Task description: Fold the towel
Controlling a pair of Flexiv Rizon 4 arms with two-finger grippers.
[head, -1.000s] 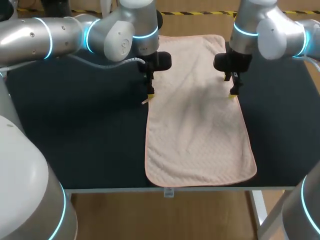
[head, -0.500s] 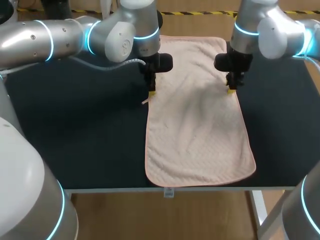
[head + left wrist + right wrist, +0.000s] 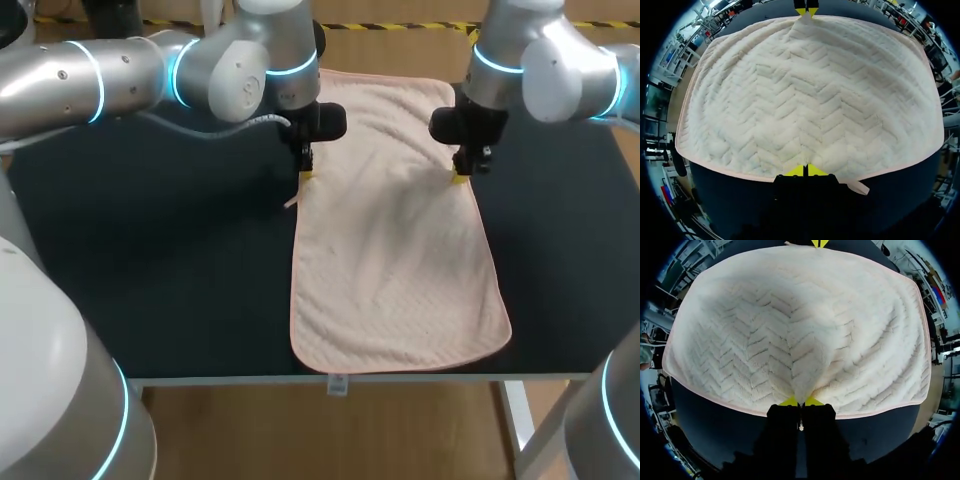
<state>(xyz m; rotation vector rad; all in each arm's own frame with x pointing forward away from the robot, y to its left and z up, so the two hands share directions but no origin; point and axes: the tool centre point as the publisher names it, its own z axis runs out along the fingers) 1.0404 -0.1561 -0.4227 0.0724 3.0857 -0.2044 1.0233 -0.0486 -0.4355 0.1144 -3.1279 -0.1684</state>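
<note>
1. Near hem. The towel (image 3: 395, 270), pale pink and quilted, lies flat and lengthwise on the black table (image 3: 150, 270). Its near hem, with rounded corners, sits well on our side of both grippers, close to the table's front edge.
2. Left gripper (image 3: 804, 170). We see its yellow tips closed together, pinching the towel's long edge on its own side. A small tab (image 3: 858, 188) sticks out of the hem just beside the tips.
3. Right gripper (image 3: 801, 401). Its tips are likewise pinched shut on the opposite long edge, straight across the cloth from the left gripper. A puckered ridge of fabric rises from between them.
4. Handling (our judgement). The cloth looks soft, light and limp, so we expect it to sag between the two holds rather than keep any shape. The thick pile should resist slipping out of a firm pinch. The bound hem is the soundest place to hold, and both pinches sit there. We judge that two holds level with each other will keep a fold line straight.
5. Beyond the grippers. The shorter part of the towel runs on to its far hem, near the table's far edge.
6. Room to move. Bare table lies outward of each gripper. The flat stretch on our side of them offers the larger landing area.
</note>
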